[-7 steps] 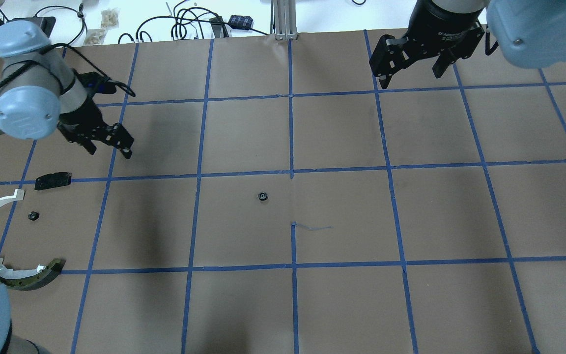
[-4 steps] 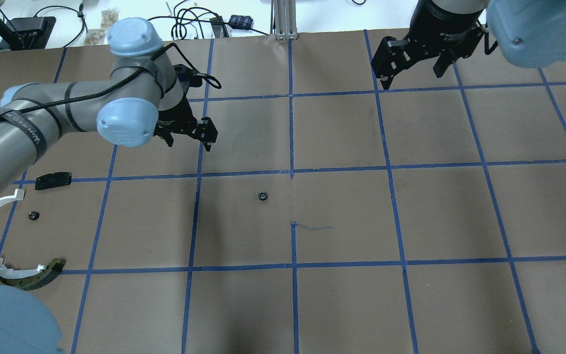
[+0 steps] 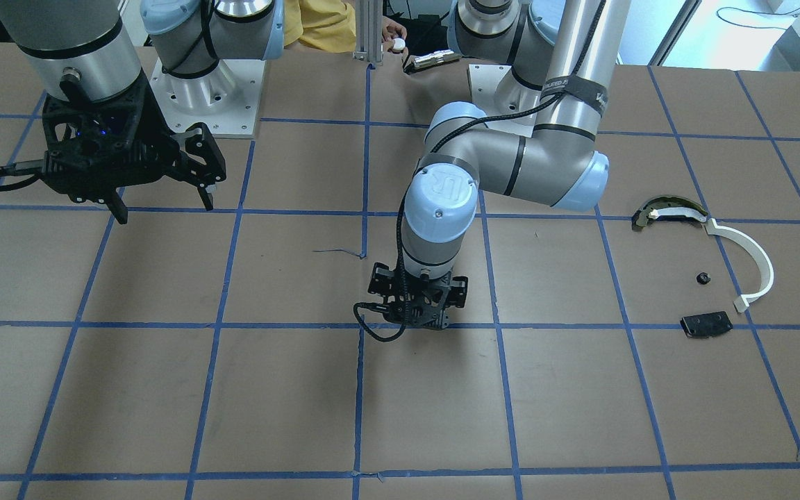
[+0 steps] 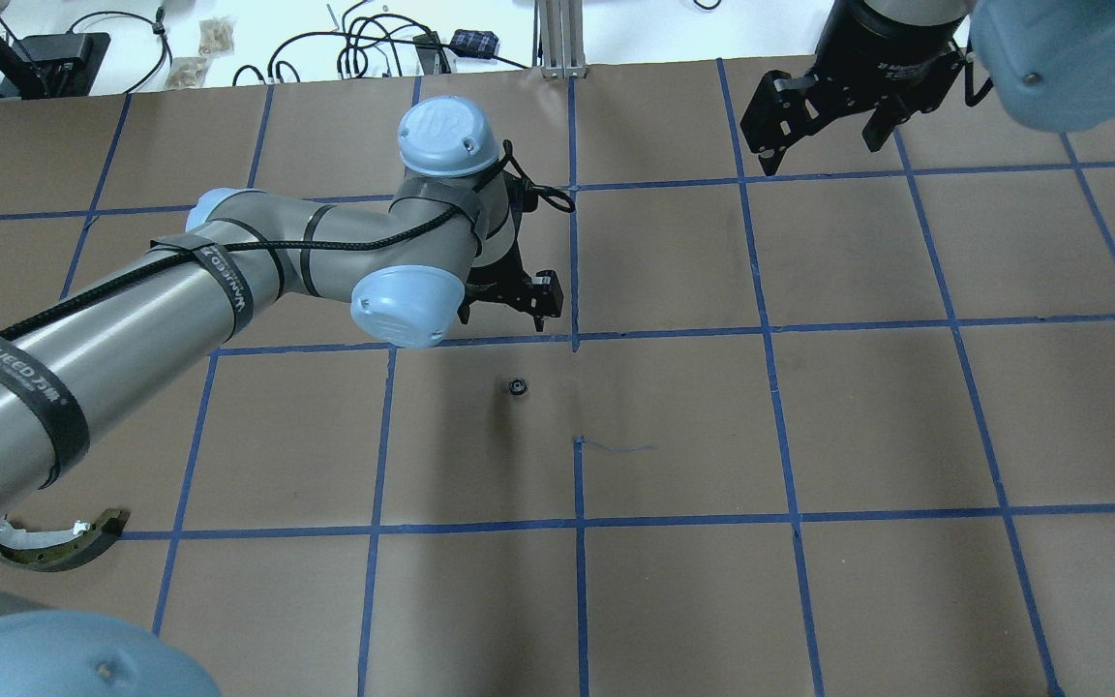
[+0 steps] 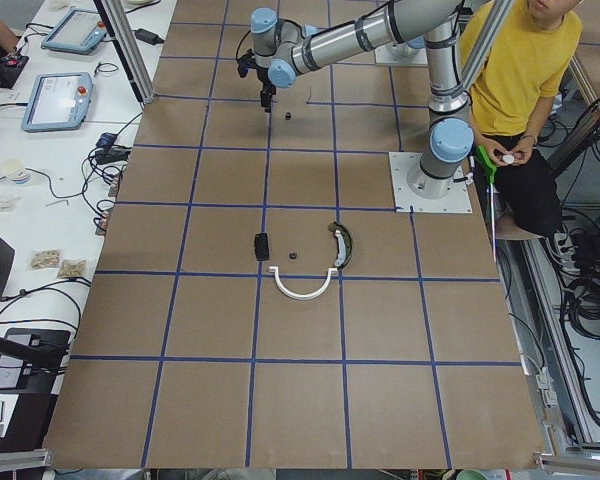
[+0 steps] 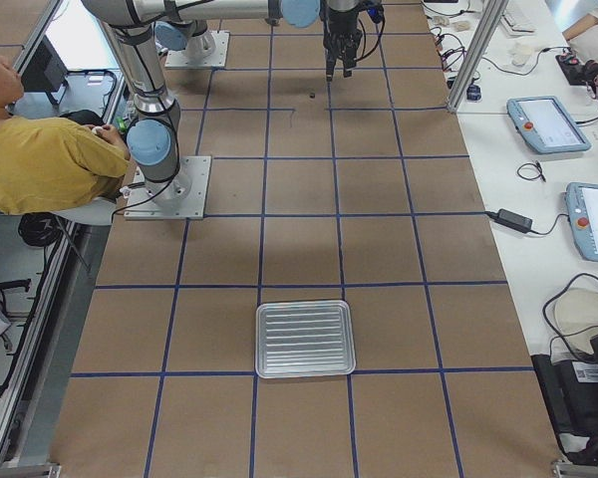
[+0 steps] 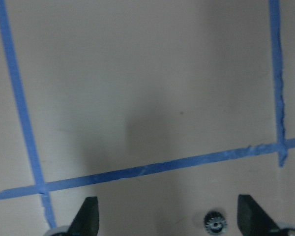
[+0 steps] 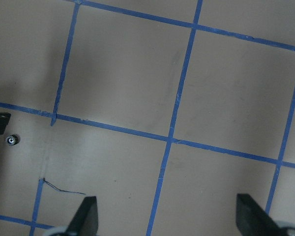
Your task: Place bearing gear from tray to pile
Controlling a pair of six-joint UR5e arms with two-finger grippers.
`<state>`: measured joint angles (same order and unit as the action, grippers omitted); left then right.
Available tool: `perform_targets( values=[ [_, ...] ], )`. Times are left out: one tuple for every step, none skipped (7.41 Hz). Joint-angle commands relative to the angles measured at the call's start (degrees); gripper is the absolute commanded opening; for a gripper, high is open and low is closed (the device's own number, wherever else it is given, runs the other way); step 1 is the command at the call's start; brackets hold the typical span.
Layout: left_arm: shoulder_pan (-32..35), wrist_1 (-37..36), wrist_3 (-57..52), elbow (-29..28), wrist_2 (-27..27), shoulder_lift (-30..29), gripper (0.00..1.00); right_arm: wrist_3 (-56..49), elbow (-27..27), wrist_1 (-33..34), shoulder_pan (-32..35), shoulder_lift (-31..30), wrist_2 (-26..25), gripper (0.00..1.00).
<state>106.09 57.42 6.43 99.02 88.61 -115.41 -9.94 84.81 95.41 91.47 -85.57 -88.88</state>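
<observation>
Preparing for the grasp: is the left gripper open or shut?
Open: the left gripper shows fingertips wide apart in its wrist view, holding nothing; the bearing gear lies loose on the table.

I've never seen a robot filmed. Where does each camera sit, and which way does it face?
Front-facing: across the table, facing the robot; left arm, right arm, left tool low.
Overhead: behind the robot, looking forward and down; both arms, right tool, bearing gear.
Exterior left: table's end near the pile; left arm reaches away.
Exterior right: opposite end, near the tray; both arms far off.
Left wrist: looks down between its open tool's fingertips.
Right wrist: likewise, from higher.
Shared: both wrist views show the bearing gear.
</observation>
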Motion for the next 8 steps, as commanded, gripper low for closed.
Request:
perform_targets(
  values=[
    [1.1,-0.4,0.7,3.6,-0.3,-0.8,1.0,0.7,0.1,-1.3,-2.2,-2.1,-0.1,1.0],
    [1.1,-0.4,0.4,4.2,0.0,-0.9,1.0,0.7,0.0,-3.9,-2.9,-2.7,0.3,1.0],
    [1.1,-0.4,1.0,4.2,-0.3,-1.3,0.97,1.5,-0.1,-5.1,-2.6,-2.8,0.6,1.0],
    [1.1,-0.4,1.0,4.2,-0.4,-1.7,0.9,3.2,-0.3,-4.9,-2.4,-2.8,-0.2,1.0],
    [1.1,-0.3,1.0,4.2,-0.3,-2.1,0.85,5.0,-0.3,-4.8,-2.4,-2.9,-0.2,1.0],
    [1.1,-0.3,1.0,4.2,-0.5,-2.5,0.79,10.4,-1.0,-5.7,-2.4,-3.2,-0.2,1.0],
    [1.1,-0.3,1.1,4.2,-0.3,-2.6,0.57,11.4,-0.2,-5.8,-2.4,-4.2,-0.2,1.0],
    [1.1,-0.2,2.3,4.2,-0.2,-2.6,0.43,11.3,-0.1,-5.8,-2.4,-4.3,-0.1,1.0]
  ],
)
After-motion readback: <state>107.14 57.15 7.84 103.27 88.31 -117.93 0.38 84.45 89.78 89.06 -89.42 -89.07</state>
